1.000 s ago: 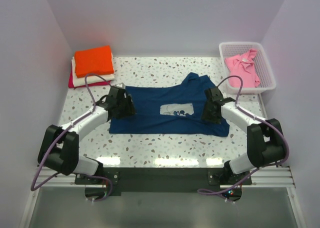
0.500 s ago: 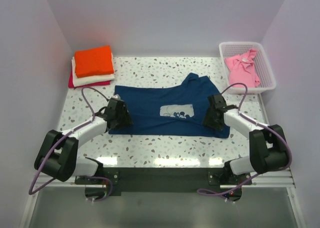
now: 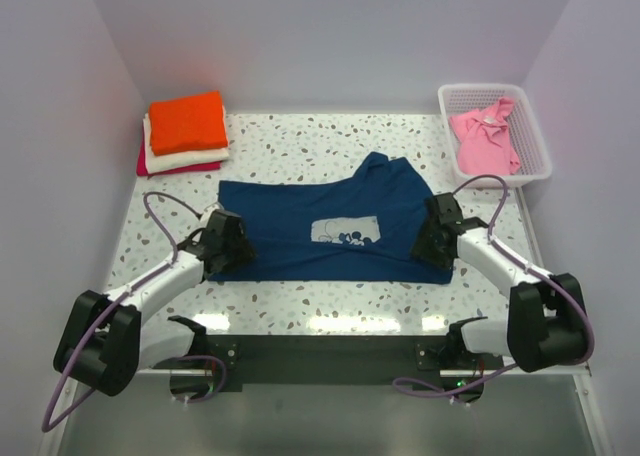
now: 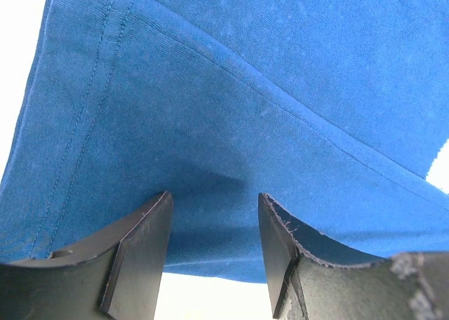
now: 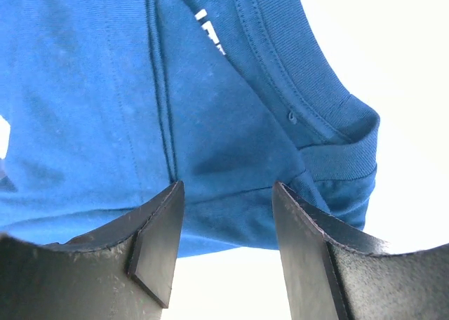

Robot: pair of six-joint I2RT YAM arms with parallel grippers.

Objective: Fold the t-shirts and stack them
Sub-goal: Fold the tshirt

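1. Top external view: the navy blue tee (image 3: 290,226) lies partly folded on the speckled table (image 3: 330,136) with its white chest graphic (image 3: 345,231) facing up. It stretches from one gripper across to the other.
2. The left gripper (image 3: 228,244) sits low over the near corner at its own end of the cloth. The right gripper (image 3: 435,238) sits low over the near corner at the opposite end.
3. Left wrist view: the two black fingers (image 4: 140,243) stand clearly apart, with a wide gap between them.
   - Blue cloth fills the space ahead of them and runs across that gap.
   - A stitched hem (image 4: 77,123) runs away to the left of the fingers.
   - Nothing is pinched between the jaws. The tips sit at the tee's near edge, and I cannot tell whether they press on it.
4. Right wrist view: this gripper's jaws are also parted wide and clamp nothing.
   - The tee lies ahead of the tips and to their left.
   - The ribbed collar (image 5: 330,123) curls just ahead of the right-hand finger.
   - Bare white table shows beyond the collar.
5. Well beyond the right gripper and out to its right, a pink tee (image 3: 485,141) is heaped in the white lattice basket (image 3: 480,88) at the far corner.
6. Well beyond the left gripper, a folded stack sits at the other far corner, with the orange tee (image 3: 187,121) on top. The cream tee (image 3: 185,159) is under it and the magenta tee (image 3: 143,161) is at the bottom.
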